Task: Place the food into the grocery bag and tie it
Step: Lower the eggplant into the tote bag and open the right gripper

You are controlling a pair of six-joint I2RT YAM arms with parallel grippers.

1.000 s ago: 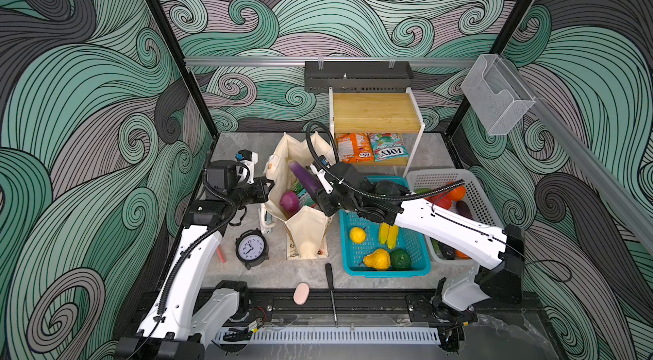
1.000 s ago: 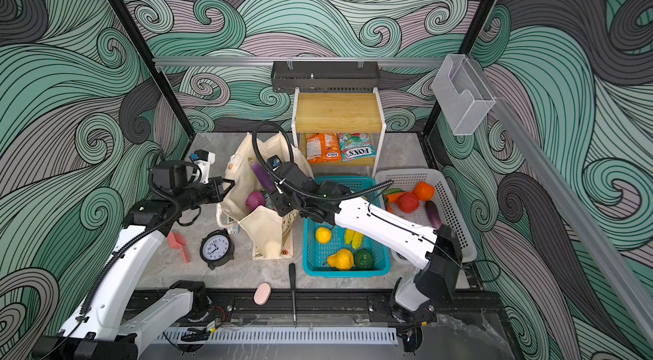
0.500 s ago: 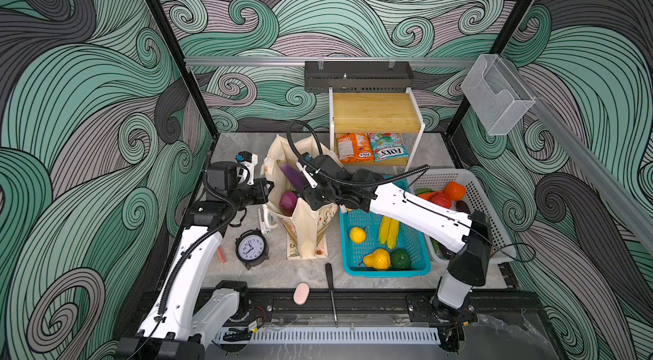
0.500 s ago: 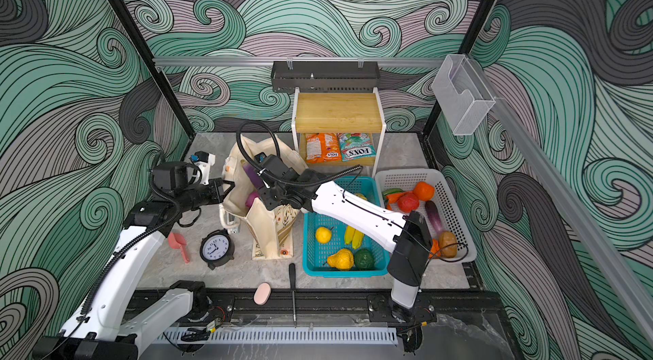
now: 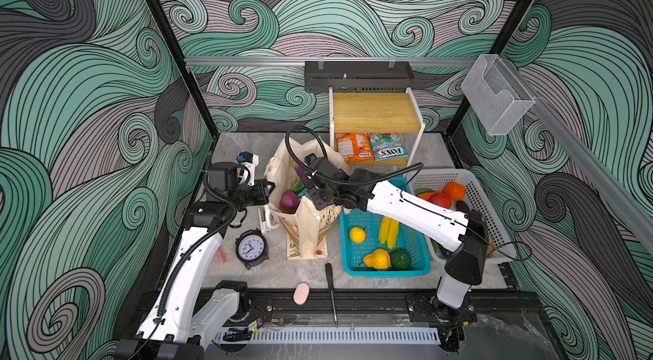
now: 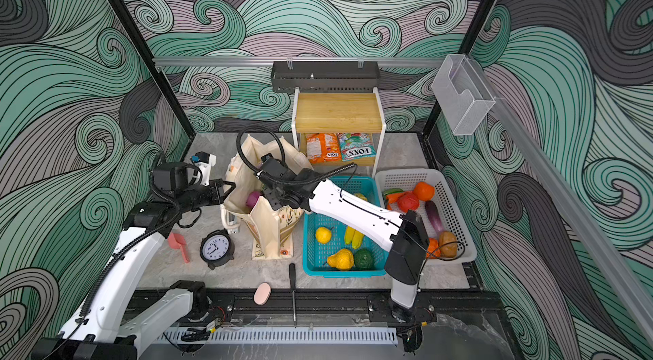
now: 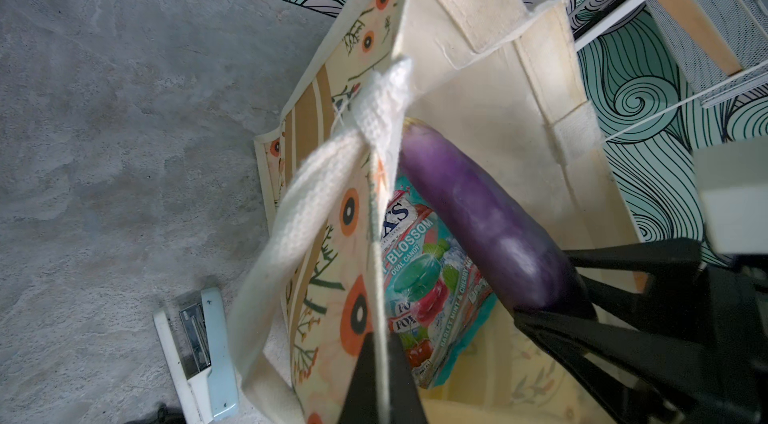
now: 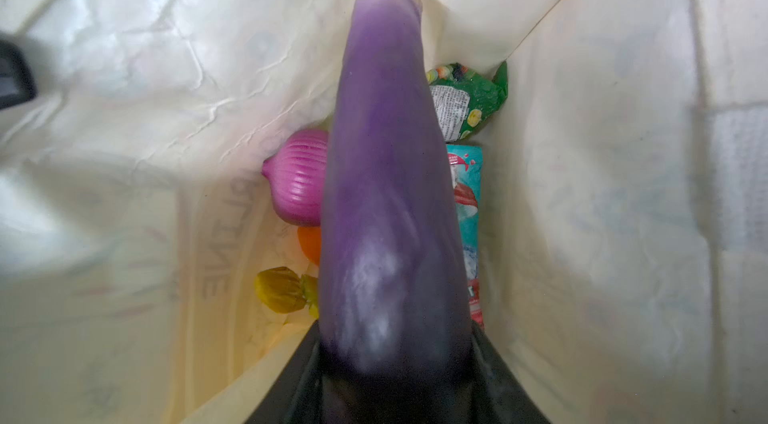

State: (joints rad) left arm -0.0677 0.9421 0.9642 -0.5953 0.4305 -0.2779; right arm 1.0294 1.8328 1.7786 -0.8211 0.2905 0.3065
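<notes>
The cream grocery bag (image 5: 311, 231) (image 6: 268, 231) stands open at the table's middle. My left gripper (image 5: 267, 191) (image 7: 380, 359) is shut on the rim of the bag's left wall, beside a white strap handle (image 7: 299, 209). My right gripper (image 5: 311, 187) (image 8: 392, 347) reaches into the bag's mouth, shut on the thick end of a purple eggplant (image 7: 478, 226) (image 8: 390, 193) that points down inside. On the bag's bottom lie a purple onion (image 5: 289, 201) (image 8: 297, 176), an orange (image 8: 309, 245), a teal packet (image 7: 424, 276) and a green packet (image 8: 465, 97).
A teal basket (image 5: 385, 271) with more toy fruit sits right of the bag, and a white basket (image 5: 473, 195) of vegetables beyond it. A shelf holds packets (image 5: 374, 151) at the back. A clock (image 5: 251, 247), a stapler (image 7: 199, 343), a pink pad (image 5: 301, 293) and a screwdriver (image 5: 330, 280) lie near the front.
My right arm has swung left and stretched over the bag, carrying the eggplant down into its mouth. The left gripper has kept its hold on the rim.
</notes>
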